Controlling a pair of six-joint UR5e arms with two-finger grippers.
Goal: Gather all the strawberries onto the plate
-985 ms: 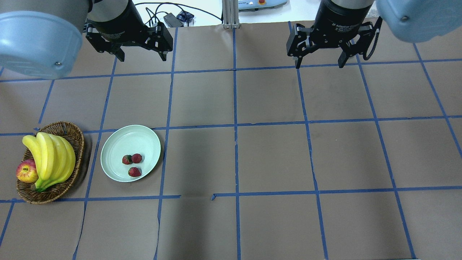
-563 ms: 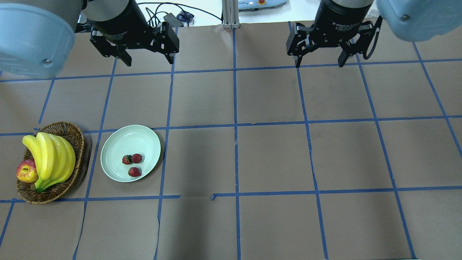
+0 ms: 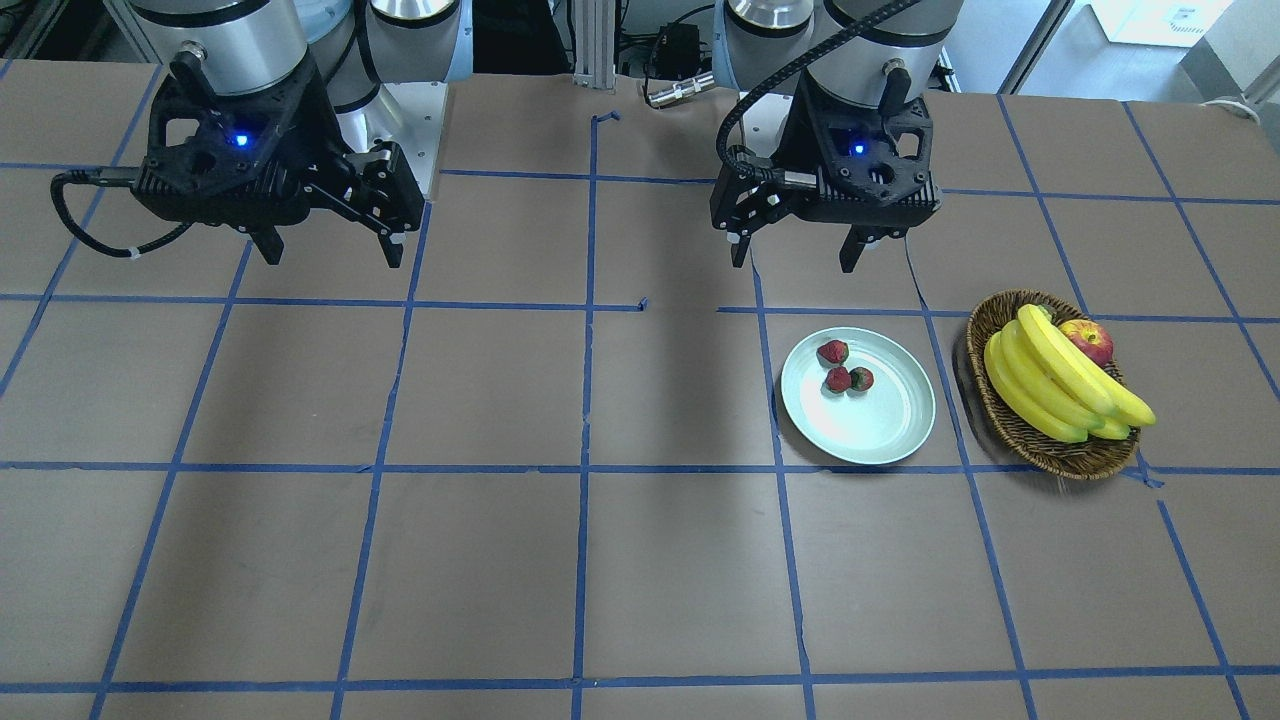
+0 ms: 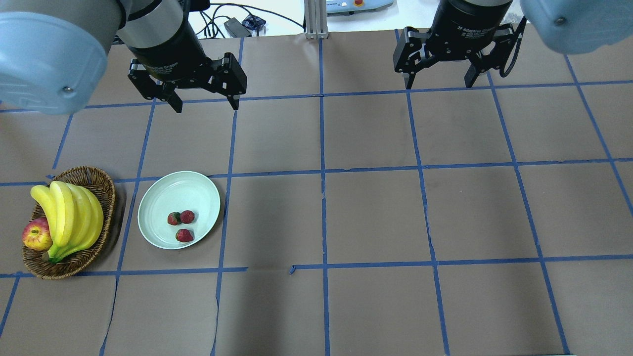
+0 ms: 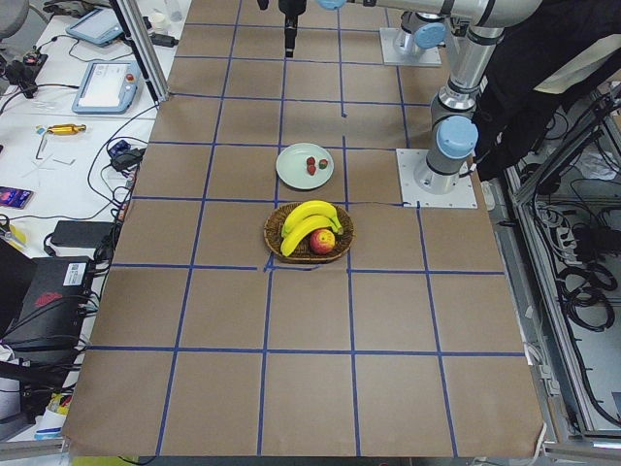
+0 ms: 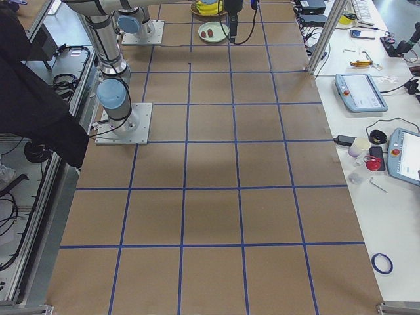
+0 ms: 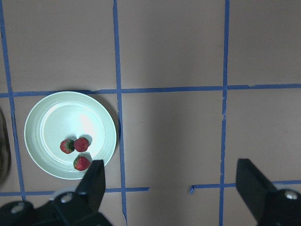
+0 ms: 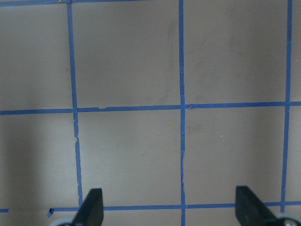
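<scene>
Three strawberries [image 4: 181, 223] on plate [image 4: 163, 198], well apart from left gripper [image 4: 205, 106]. Both it and right gripper [image 4: 438, 84] spread, empty.

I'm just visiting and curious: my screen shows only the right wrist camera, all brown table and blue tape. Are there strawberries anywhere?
Observer: Yes, three strawberries lie on a pale green plate on the robot's left side of the table.
Visitor: Anything else near them?
Observer: A wicker basket holding bananas and an apple stands beside the plate, not touching it.
Visitor: Is the other claw holding something?
Observer: No, the left claw hangs open and empty above the table.
</scene>
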